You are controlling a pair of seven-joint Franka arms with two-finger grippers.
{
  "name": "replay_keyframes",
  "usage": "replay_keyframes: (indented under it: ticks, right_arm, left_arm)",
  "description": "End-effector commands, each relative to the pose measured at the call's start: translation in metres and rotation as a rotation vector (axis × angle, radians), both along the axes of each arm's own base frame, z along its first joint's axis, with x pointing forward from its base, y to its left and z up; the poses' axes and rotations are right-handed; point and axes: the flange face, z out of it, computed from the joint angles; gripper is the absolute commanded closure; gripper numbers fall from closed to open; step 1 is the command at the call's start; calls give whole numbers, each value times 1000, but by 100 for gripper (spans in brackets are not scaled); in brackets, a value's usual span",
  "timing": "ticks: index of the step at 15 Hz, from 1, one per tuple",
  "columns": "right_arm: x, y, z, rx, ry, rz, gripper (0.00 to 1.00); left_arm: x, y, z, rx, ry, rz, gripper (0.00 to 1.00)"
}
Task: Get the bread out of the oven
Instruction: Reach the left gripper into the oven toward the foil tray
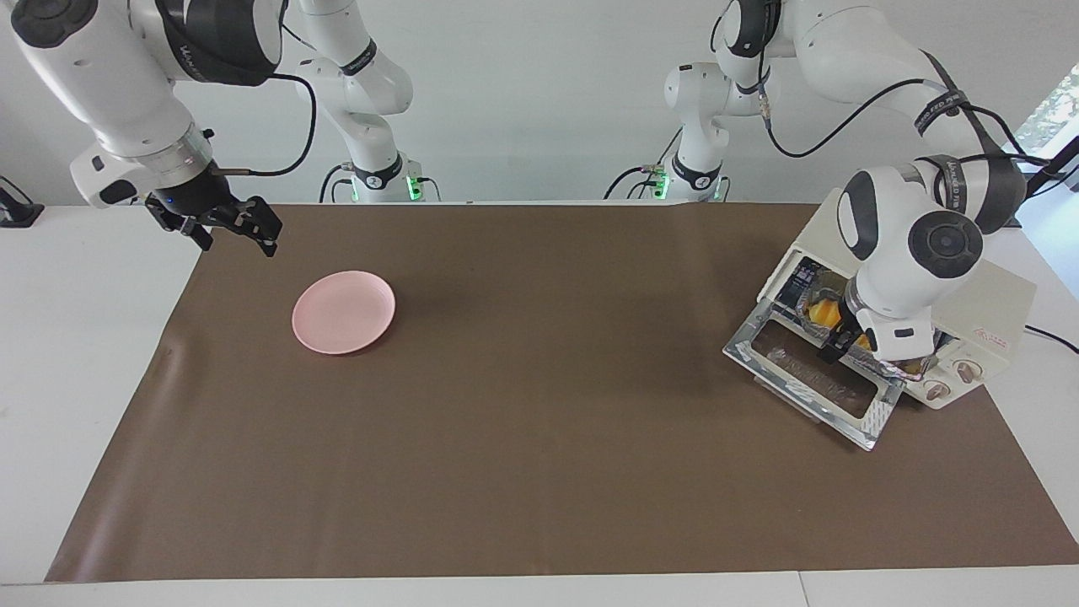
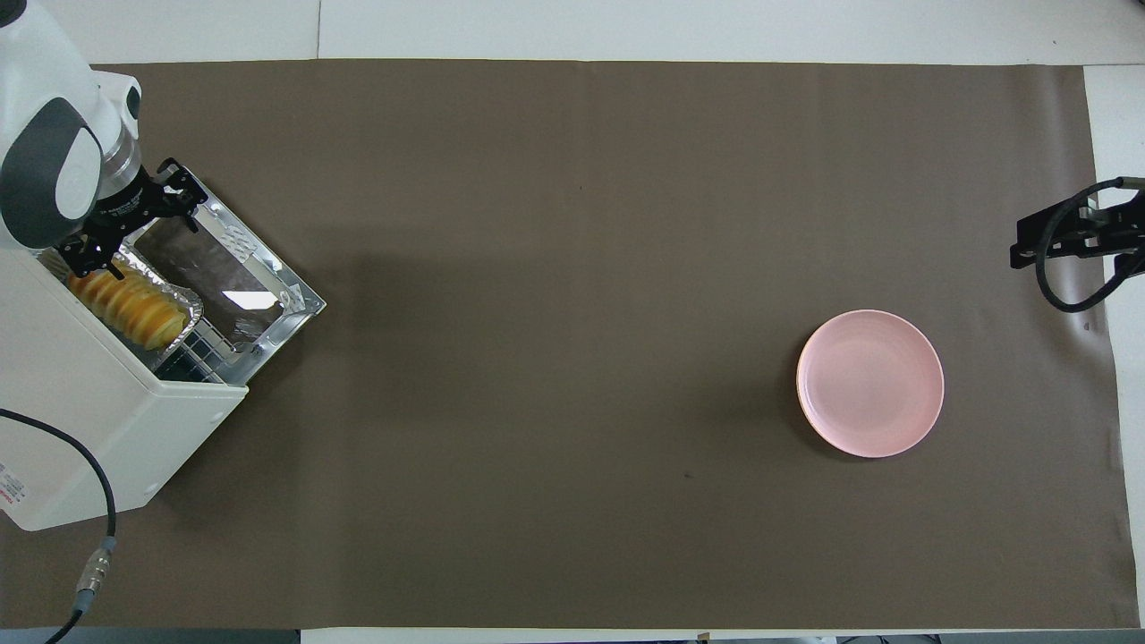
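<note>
Now my left gripper (image 1: 845, 341) hangs at the oven's (image 1: 986, 316) open mouth, just above the dropped glass door (image 2: 234, 282); its fingers are spread. Inside, the bread (image 2: 127, 309) lies in the foil tray (image 2: 183, 315). My right gripper (image 1: 238, 226) waits, fingers spread, at ten o'clock of the pink plate (image 1: 344, 312).

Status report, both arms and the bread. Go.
Left gripper at the oven mouth, over the foil tray. Bread in tray, door down. Right gripper waits near the pink plate.
</note>
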Motion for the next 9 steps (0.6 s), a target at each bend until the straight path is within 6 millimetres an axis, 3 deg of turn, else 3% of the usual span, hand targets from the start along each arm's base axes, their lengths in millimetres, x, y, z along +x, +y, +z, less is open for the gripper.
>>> replay_keyframes:
  ticks: [1, 9]
  right_arm:
    - [-6, -2, 3, -9, 1, 27, 0]
    - [-6, -3, 3, -9, 1, 24, 0]
  left_arm:
    - [2, 2, -24, 74, -14, 29, 0]
    - [-5, 3, -49, 82, -42, 45, 0]
